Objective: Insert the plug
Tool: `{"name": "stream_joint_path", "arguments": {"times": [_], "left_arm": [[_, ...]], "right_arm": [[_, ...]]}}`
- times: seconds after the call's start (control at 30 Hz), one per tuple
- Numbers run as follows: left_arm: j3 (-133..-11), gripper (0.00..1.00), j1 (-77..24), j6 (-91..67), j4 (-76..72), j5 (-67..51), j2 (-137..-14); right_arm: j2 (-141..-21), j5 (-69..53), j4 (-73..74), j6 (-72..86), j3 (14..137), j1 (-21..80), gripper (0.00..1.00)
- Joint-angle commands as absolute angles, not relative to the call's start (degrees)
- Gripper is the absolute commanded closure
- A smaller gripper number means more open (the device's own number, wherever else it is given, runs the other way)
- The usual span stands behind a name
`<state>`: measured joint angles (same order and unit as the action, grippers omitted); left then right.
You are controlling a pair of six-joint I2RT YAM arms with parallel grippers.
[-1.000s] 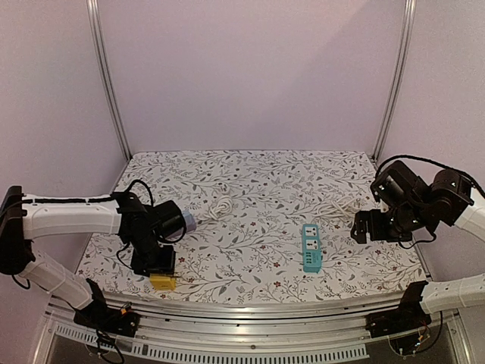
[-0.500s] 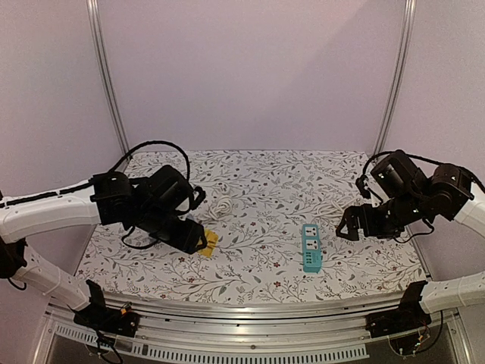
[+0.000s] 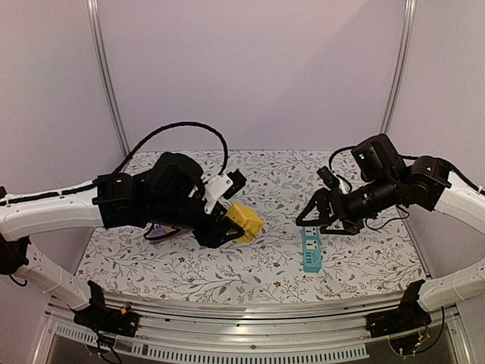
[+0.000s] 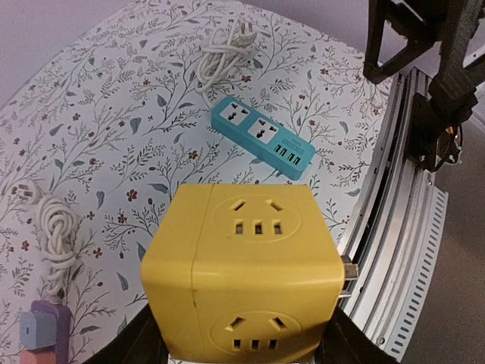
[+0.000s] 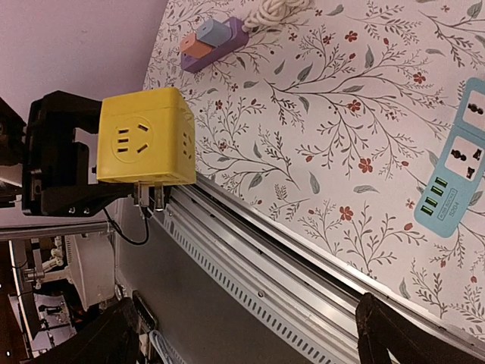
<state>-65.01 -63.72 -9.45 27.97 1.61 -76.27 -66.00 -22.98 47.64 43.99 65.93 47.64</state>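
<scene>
Left gripper (image 3: 231,225) is clamped on the yellow cube socket (image 3: 245,221), holding it up off the floral mat (image 3: 265,262) w/ its metal prongs (image 5: 149,199) sticking out one side. It's a bit left of the teal power strip (image 3: 311,251), which lies flat on the mat. Right gripper (image 3: 322,219) is spread wide w/ nothing in it, hovering by the strip's far end, and a purple strip (image 5: 212,34) sits well apart on the left.
</scene>
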Motion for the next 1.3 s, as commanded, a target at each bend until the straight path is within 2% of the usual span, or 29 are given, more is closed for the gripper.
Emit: {"name": "stream_joint_path", "arguments": {"times": [0.0, 0.2, 0.33, 0.87, 1.27], "left_arm": [[-70.09, 0.91, -64.60, -6.29, 22.45, 0.59, -80.59], [-75.29, 0.93, -64.93, -8.08, 20.92, 0.93, -86.03], [-79.08, 1.00, -65.12, -8.87, 22.79, 2.17, -89.20], [-85.12, 1.00, -65.57, -10.27, 25.45, 0.44, -95.11], [-87.52, 1.00, -65.57, -10.09, 25.97, 0.44, -96.84]], "right_arm": [[-68.22, -25.13, 42.43, 48.29, 70.00, 48.11, 0.01], [-71.75, -21.45, 45.56, 48.65, 74.32, 48.21, 0.01], [-72.96, -19.37, 47.23, 48.78, 75.80, 48.22, 0.01], [-78.24, -15.42, 49.09, 48.09, 79.69, 48.84, 0.01], [-81.93, -15.91, 49.97, 47.57, 81.74, 49.57, 0.13]]}}
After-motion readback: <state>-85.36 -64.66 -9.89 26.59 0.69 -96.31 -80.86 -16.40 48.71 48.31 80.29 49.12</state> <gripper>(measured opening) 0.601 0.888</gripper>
